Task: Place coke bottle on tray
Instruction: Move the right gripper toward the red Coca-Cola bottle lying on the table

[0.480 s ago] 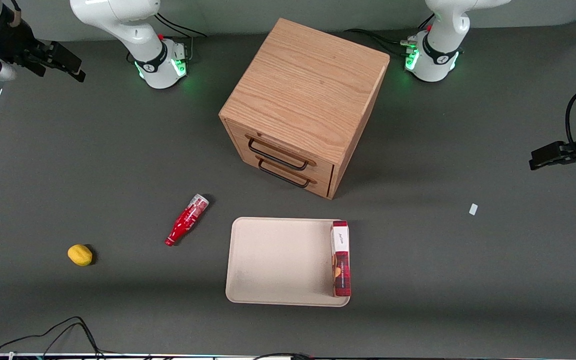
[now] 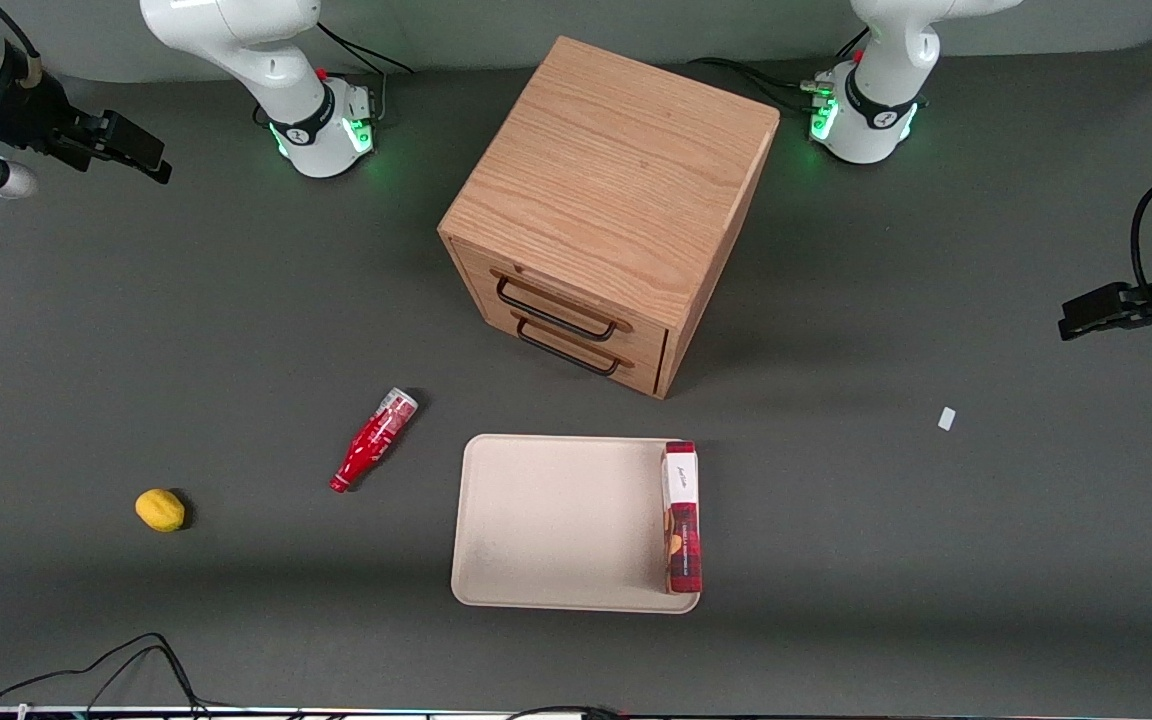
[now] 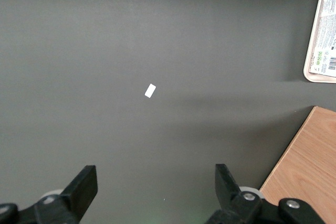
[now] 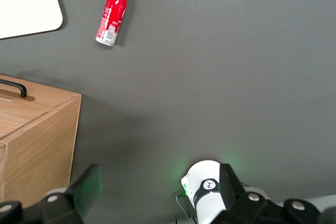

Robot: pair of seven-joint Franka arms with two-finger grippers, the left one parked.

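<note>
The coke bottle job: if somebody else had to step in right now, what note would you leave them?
Gripper: open, empty, raised high at the working arm's end of the table, far from the bottle.
Coke bottle: lying on its side on the table, beside the tray, cap pointing toward the front camera. Untouched.
Tray: in front of the drawer cabinet, nearer the front camera. A red-and-white box lies along the edge toward the parked arm; the rest is bare.
Lemon: on the table, not part of the job.
Done: nothing yet.
Left: reach the bottle, grasp it, carry it to the tray's bare part, release.
</note>
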